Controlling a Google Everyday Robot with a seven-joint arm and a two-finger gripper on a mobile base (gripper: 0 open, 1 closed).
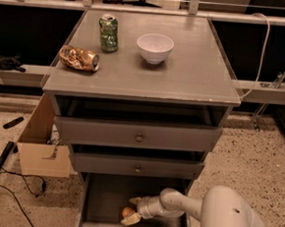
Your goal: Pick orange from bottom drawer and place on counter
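The orange [127, 212] lies on the dark floor of the open bottom drawer [105, 201], toward the front middle. My gripper [132, 211] reaches into that drawer from the right on its white arm. Its pale fingers [130, 219] stand one on each side of the orange, open around it. The counter [185, 74] is the grey top of the cabinet, above the two shallower drawers.
On the counter stand a green can [109, 32], a white bowl [155, 48] and a crushed shiny gold-brown can on its side. The two upper drawers [139, 134] are slightly pulled out. A cardboard box [39, 147] and cables lie on the floor at left.
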